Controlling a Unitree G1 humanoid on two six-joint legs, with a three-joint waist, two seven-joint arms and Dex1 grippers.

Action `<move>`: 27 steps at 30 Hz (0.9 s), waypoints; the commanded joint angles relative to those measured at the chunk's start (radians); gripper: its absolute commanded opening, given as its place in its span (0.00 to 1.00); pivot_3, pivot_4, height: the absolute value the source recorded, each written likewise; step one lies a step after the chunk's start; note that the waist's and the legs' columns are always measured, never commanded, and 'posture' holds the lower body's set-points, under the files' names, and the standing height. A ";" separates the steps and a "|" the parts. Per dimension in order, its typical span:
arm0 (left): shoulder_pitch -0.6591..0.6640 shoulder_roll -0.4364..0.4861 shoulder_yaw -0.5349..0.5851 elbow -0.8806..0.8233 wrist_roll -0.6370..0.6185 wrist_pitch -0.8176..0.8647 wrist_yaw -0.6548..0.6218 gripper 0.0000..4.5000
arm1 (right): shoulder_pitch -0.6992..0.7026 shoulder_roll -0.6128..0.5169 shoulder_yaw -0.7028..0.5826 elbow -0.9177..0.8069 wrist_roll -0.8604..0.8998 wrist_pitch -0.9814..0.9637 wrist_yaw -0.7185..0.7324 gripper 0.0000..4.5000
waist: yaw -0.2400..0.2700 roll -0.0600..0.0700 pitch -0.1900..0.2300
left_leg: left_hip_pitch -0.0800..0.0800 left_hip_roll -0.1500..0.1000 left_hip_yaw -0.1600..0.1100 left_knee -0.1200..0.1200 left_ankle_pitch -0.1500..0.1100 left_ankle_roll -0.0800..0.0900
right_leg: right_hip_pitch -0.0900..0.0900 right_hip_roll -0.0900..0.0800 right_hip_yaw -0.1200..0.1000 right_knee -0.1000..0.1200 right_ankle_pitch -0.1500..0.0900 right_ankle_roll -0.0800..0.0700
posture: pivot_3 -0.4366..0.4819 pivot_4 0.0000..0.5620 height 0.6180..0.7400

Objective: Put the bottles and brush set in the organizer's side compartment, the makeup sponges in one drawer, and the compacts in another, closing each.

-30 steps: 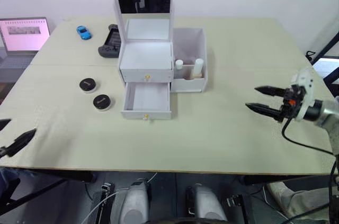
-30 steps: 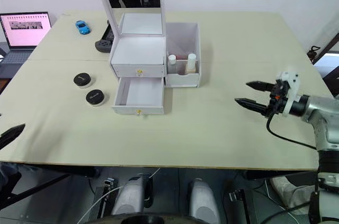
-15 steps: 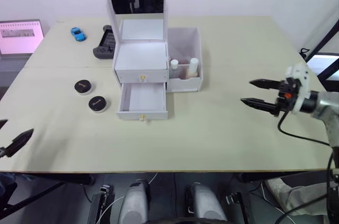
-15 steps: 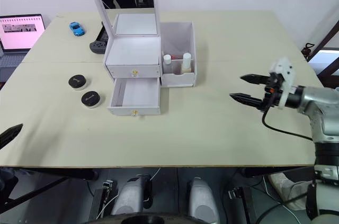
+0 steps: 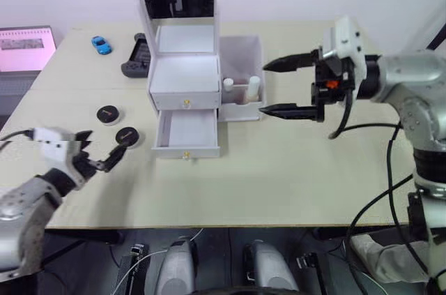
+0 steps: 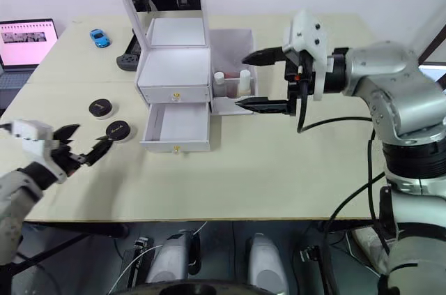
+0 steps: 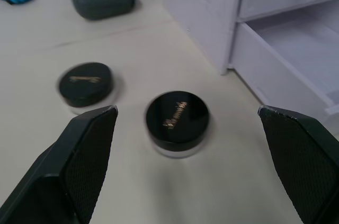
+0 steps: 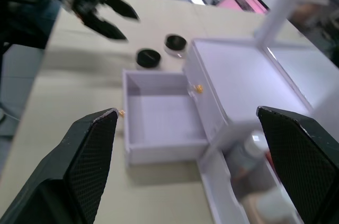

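— Two compacts (image 7: 177,121) are sitting just ahead of the left gripper (image 5: 100,150), whose fingers are gaping wide and holding nothing.

— Centre on the nearer one before pinching; the open drawer (image 5: 187,131) is waiting just beyond. The right gripper (image 5: 287,88) is hovering wide too.

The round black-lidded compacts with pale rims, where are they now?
Both compacts lie on the table left of the white organizer's open lower drawer, just ahead of the left gripper.

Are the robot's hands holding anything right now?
No. The left gripper is open, its fingers on either side of a compact on the table, not touching it. The right gripper is open too, near the organizer.
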 commanded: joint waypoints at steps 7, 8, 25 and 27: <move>-0.144 -0.037 -0.109 0.115 0.085 0.092 0.123 1.00 | -0.038 -0.039 -0.037 0.017 0.006 0.047 -0.012 1.00 | 0.002 0.000 0.000 | 0.000 0.000 0.000 0.000 0.000 0.000 | 0.000 0.000 0.000 0.000 0.000 0.000 | 0.48 0.27 1.00; -0.163 -0.040 -0.119 0.139 0.095 0.091 0.128 1.00 | -0.039 -0.041 -0.043 0.013 0.006 0.050 -0.020 1.00 | 0.001 0.000 0.000 | 0.000 0.000 0.000 0.000 0.000 0.000 | 0.000 0.000 0.000 0.000 0.000 0.000 | 0.48 0.27 1.00; -0.305 -0.037 -0.159 0.256 0.141 0.095 0.124 0.59 | -0.034 -0.048 -0.064 -0.038 0.008 0.088 -0.089 1.00 | 0.001 0.000 0.000 | 0.000 0.000 0.000 0.001 0.000 0.000 | 0.000 0.000 0.000 0.000 0.000 0.000 | 0.48 0.27 1.00; -0.304 -0.026 -0.134 0.221 0.128 0.095 0.119 0.59 | -0.037 -0.048 -0.061 -0.034 0.007 0.087 -0.088 1.00 | 0.001 0.000 0.000 | 0.000 0.000 0.000 0.001 0.000 0.000 | 0.000 0.000 0.000 0.000 0.000 0.000 | 0.48 0.27 1.00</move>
